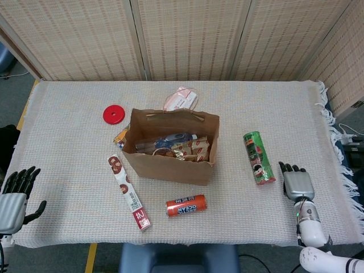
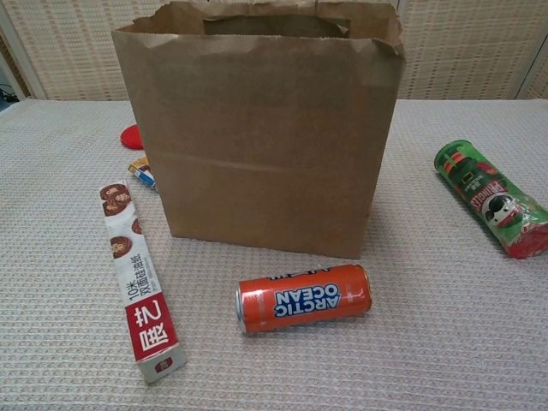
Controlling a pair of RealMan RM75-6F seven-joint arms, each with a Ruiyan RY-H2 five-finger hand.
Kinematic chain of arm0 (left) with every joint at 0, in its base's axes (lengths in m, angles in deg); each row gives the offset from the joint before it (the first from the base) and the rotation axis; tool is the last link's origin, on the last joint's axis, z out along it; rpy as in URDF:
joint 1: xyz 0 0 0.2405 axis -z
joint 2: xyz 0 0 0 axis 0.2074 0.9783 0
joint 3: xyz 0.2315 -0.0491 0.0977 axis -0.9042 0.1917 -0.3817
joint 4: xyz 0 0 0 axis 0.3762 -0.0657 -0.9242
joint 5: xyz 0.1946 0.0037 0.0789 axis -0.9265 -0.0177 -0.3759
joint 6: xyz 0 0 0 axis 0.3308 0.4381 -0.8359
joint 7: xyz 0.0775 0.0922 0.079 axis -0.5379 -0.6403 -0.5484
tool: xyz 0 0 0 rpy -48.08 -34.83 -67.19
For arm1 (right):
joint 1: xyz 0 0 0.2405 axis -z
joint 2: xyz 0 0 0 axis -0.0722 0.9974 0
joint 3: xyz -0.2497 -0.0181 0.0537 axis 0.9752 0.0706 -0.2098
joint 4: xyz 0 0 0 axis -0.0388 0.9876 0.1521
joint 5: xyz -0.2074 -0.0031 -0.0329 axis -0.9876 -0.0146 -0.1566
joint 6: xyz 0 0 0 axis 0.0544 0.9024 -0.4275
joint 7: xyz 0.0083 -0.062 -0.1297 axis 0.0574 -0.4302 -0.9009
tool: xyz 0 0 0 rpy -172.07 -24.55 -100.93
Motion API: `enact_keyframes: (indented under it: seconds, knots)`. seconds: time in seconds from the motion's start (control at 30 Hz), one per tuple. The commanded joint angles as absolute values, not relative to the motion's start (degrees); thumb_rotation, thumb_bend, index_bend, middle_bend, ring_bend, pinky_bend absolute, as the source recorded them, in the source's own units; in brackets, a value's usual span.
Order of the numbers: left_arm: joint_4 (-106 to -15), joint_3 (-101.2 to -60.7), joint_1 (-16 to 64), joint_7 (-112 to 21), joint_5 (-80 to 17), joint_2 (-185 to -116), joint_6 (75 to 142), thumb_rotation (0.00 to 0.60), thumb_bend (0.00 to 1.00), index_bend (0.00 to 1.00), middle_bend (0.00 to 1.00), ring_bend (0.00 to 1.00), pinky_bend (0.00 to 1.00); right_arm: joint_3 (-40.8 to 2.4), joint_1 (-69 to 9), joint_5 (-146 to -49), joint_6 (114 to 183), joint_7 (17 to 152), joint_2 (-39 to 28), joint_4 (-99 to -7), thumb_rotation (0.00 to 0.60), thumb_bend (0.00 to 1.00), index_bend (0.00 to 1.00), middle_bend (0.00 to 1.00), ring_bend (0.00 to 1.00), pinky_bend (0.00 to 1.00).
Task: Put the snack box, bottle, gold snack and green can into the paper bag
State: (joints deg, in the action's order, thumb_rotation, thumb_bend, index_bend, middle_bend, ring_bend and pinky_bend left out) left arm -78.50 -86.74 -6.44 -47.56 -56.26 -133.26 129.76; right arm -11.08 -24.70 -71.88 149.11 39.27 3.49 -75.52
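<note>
Partly hidden bag contents (image 1: 173,147), green can (image 1: 259,157) outside, both hands (image 1: 297,183) empty, fingers spread.

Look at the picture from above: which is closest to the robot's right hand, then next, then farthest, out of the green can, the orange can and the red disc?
From the right hand:
1. Green can, lying just to its left.
2. Orange can, near the table's front edge, in front of the paper bag.
3. Red disc, far left, behind the bag.

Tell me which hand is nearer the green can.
Right. The right hand sits just beside the green can, near its red end; the left hand is far across the table.
</note>
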Motion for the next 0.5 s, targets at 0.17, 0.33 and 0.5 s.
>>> enact_keyframes:
  seconds: [0.17,0.33,0.5]
  knots:
    - [-78.4,-86.8,-6.4,-47.1,-56.3,-133.2,129.7,0.600,0.35,0.00,0.00,0.00,0.00,-10.5,-27.7,-68.7,148.8,34.1,-2.4,-73.4,0.600,0.74,0.06,0.11,0.12,0.21]
    - [-78.4,-86.8,-6.4,-47.0,-56.4,-133.1,129.6,0.600,0.35,0.00,0.00,0.00,0.00,-11.1,-28.4,-69.8,149.5,34.9,-4.2,-74.5,0.600,0.74,0.06,0.11,0.12,0.21]
    - [-78.4,-86.8,-6.4,-47.1,-56.4,-133.1,129.7,0.600,0.35,0.00,0.00,0.00,0.00,-12.4,-29.6,-69.6,149.6,35.5,-6.5,-74.7,0.600,0.74,0.06,0.11,0.12,0.21]
